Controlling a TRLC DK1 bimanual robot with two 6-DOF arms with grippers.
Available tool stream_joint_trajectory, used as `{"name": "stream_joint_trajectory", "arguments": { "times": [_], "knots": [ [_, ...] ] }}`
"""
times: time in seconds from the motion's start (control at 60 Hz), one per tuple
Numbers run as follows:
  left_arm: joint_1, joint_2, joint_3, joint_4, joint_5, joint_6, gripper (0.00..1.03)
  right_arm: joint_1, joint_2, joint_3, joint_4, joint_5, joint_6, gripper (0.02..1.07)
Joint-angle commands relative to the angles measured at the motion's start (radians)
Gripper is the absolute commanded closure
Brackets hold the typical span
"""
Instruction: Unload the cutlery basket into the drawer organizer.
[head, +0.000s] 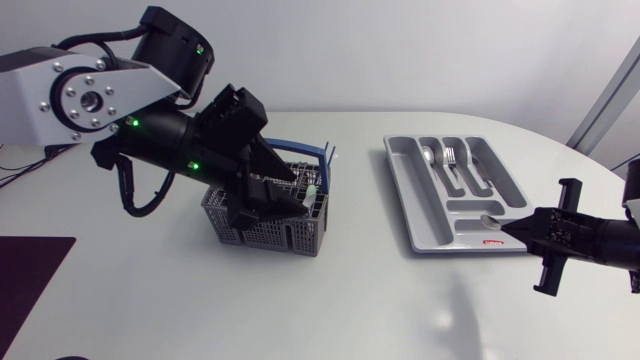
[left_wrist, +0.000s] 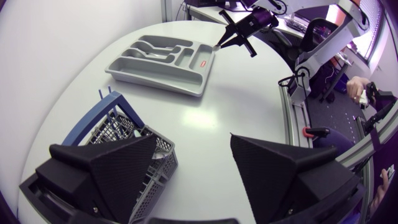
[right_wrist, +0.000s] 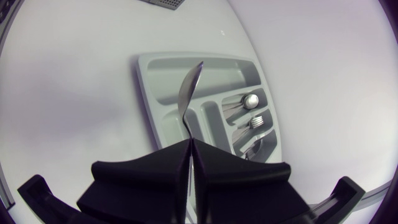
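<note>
A grey cutlery basket (head: 262, 233) with a blue handle (head: 303, 150) stands left of the table's middle. My left gripper (head: 295, 198) hangs over it, open and holding nothing. In the left wrist view one finger (left_wrist: 118, 165) covers part of the basket (left_wrist: 112, 127), and the other finger is over bare table. The grey drawer organizer (head: 405, 190) lies to the right. My right gripper (head: 512, 229) is at its near right corner, shut on a spoon (head: 490, 220). The spoon (right_wrist: 189, 93) points over the organizer's (right_wrist: 163, 84) wide compartment.
A spoon (head: 428, 155) and a fork (head: 450, 155) lie in the organizer's narrow compartments. Some cutlery (head: 312, 187) sticks up in the basket. A dark mat (head: 30, 280) lies at the table's near left corner. White table stretches between the basket and the organizer.
</note>
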Motion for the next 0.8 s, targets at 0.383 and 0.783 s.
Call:
{"name": "stream_joint_trajectory", "arguments": {
  "times": [0.383, 0.783],
  "knots": [
    [-0.038, 0.054, -0.010, -0.045, -0.069, 0.089, 0.20, 0.020, 0.262, -0.007, 0.284, 0.141, -0.173, 1.01],
    [-0.047, 0.054, -0.013, -0.065, -0.075, 0.110, 0.20, 0.077, 0.411, 0.015, 0.435, 0.256, -0.173, 0.66]
  ]
}}
